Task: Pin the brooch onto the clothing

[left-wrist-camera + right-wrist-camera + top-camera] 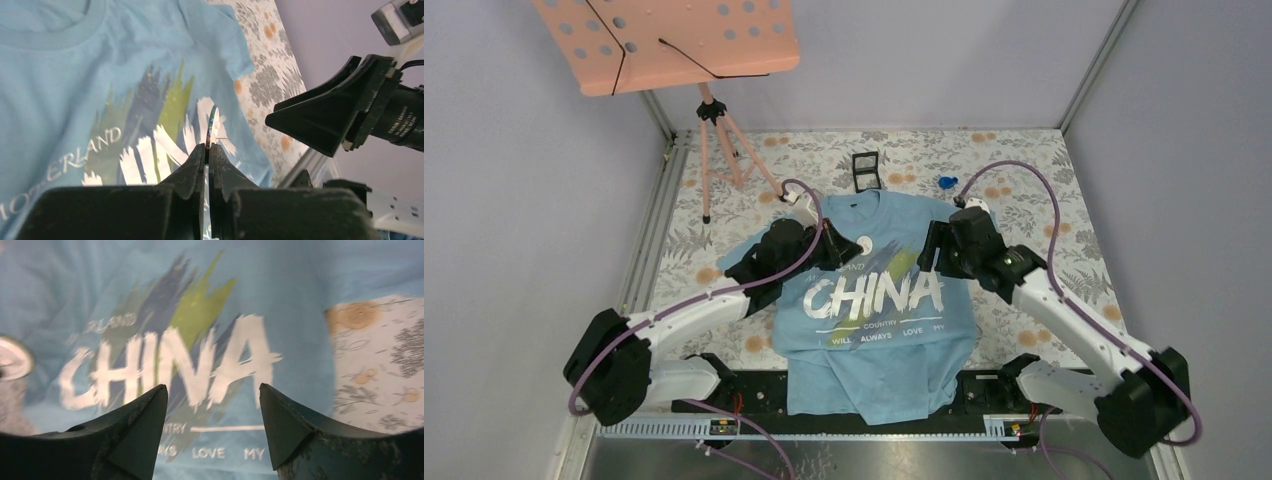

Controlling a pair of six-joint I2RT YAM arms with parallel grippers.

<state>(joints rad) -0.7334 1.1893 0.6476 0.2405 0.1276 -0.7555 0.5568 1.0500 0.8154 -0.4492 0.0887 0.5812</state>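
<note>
The light blue T-shirt (pixel 874 300) with white "CHINA" lettering lies flat on the table between my arms; it also fills the left wrist view (pixel 100 75) and the right wrist view (pixel 300 300). My left gripper (pixel 209 147) is shut on the brooch (pixel 213 120), a thin round disc seen edge-on, its pin sticking out sideways, held above the chest print. From above the brooch (pixel 861 246) shows pale at the left gripper (pixel 849 252). It also shows at the left edge of the right wrist view (pixel 10 357). My right gripper (pixel 212 390) is open and empty over the lettering, at the shirt's right side (pixel 931 255).
A pink tripod stand (pixel 714 130) with a perforated pink board stands at the back left. A small black frame (pixel 866 170) and a blue trinket (pixel 946 182) lie beyond the collar. A floral cloth (pixel 1024 180) covers the table. Grey walls enclose it.
</note>
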